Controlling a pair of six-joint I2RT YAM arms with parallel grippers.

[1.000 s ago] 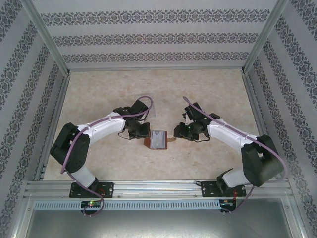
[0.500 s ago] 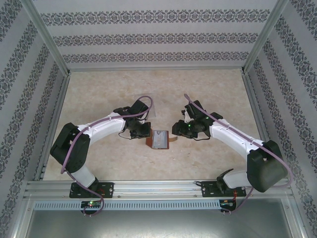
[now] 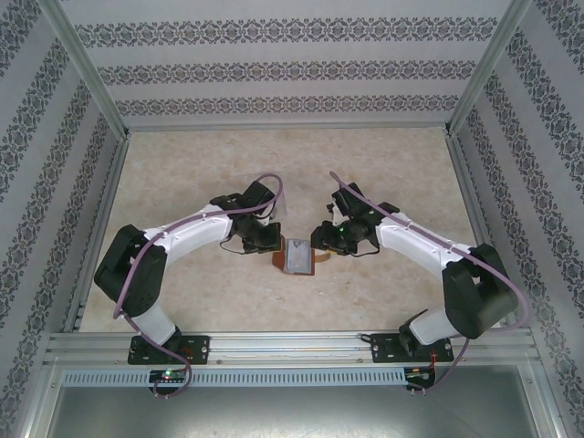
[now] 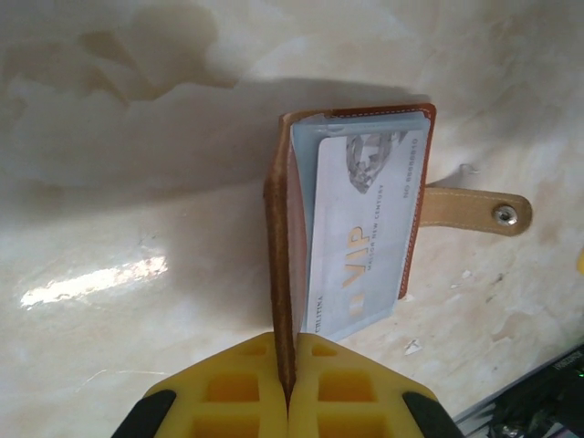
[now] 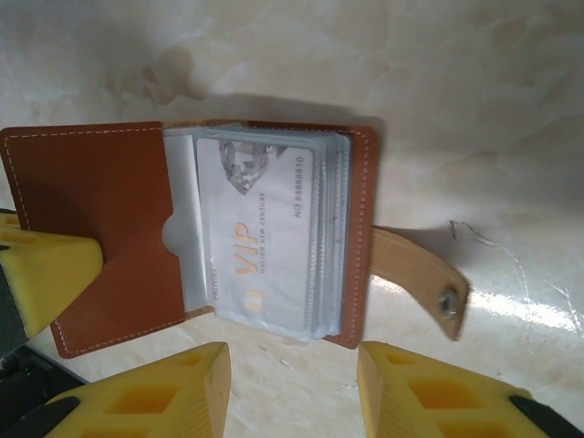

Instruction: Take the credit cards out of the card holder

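While the left tool (image 4: 287,401) stays clenched on the holder (image 4: 281,237) by its left flap (image 5: 100,210), the holder lies open mid-desk (image 3: 182,173) between the arms. Cards (image 5: 260,237) sit stacked in clear sleeves (image 5: 336,237), top one marked VIP. Right tool (image 5: 292,383), released and empty, has closed in over the last second from the strap (image 5: 415,274) side to just beside the holder. Judged: no card is out yet, and a pinch on the top card comes next. Card count unclear, as the edges overlap. Both tools are cut off at the frame bottom.
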